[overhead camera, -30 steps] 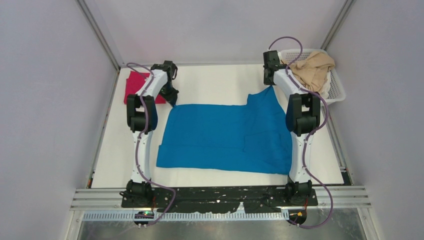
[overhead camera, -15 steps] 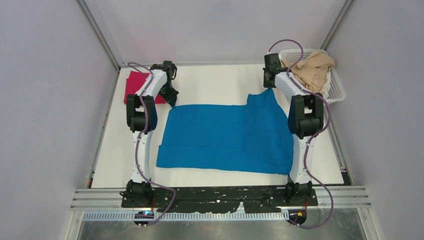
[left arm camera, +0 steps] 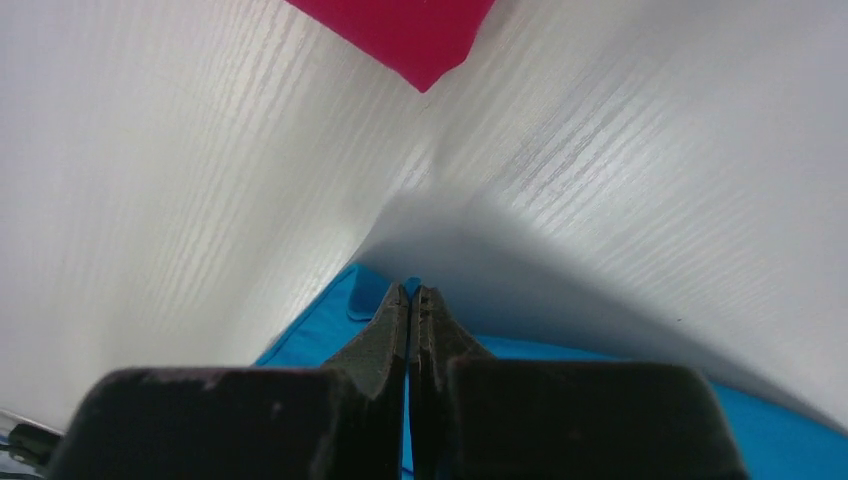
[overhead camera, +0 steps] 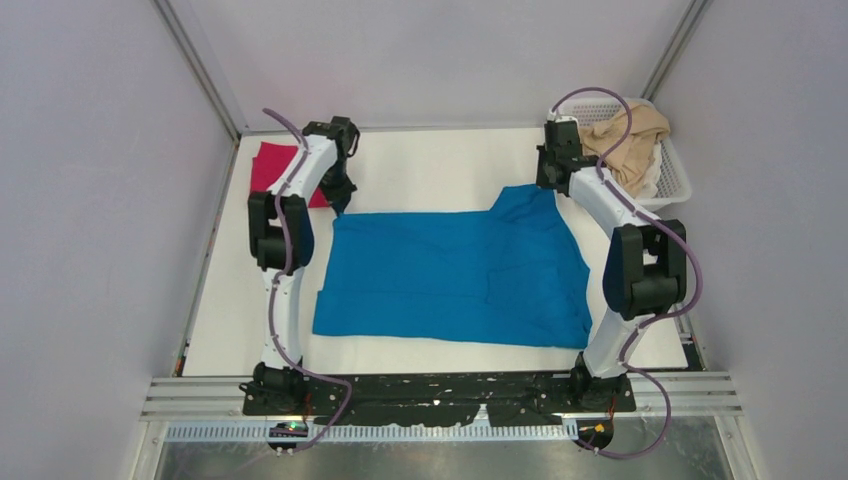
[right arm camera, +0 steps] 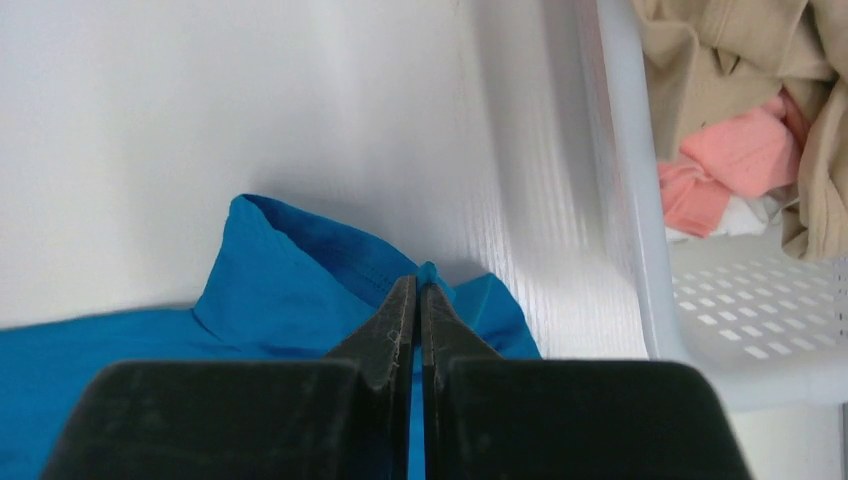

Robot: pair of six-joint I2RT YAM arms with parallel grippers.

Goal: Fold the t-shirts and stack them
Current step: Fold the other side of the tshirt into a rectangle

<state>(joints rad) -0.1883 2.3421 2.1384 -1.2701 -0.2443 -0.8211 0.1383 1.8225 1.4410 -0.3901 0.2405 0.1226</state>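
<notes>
The blue t-shirt (overhead camera: 450, 275) lies spread across the middle of the white table. My left gripper (overhead camera: 337, 207) is shut on its far left corner; in the left wrist view the left gripper (left arm camera: 411, 292) pinches blue cloth (left arm camera: 320, 335). My right gripper (overhead camera: 548, 190) is shut on its far right corner; in the right wrist view the right gripper (right arm camera: 418, 285) pinches the blue shirt (right arm camera: 280, 290), lifted a little. The crimson t-shirt (overhead camera: 272, 168) lies folded at the far left, partly behind the left arm; its corner shows in the left wrist view (left arm camera: 410, 35).
A white laundry basket (overhead camera: 676, 180) holding tan cloth (overhead camera: 625, 135) stands at the far right corner. In the right wrist view the basket rim (right arm camera: 630, 200) is just right of my fingers, with pink and tan clothes (right arm camera: 740, 150) inside. Walls enclose the table.
My right arm has swung outward to the right, lifting the blue shirt's far right corner a little. My left gripper has held its corner, shifting slightly.
</notes>
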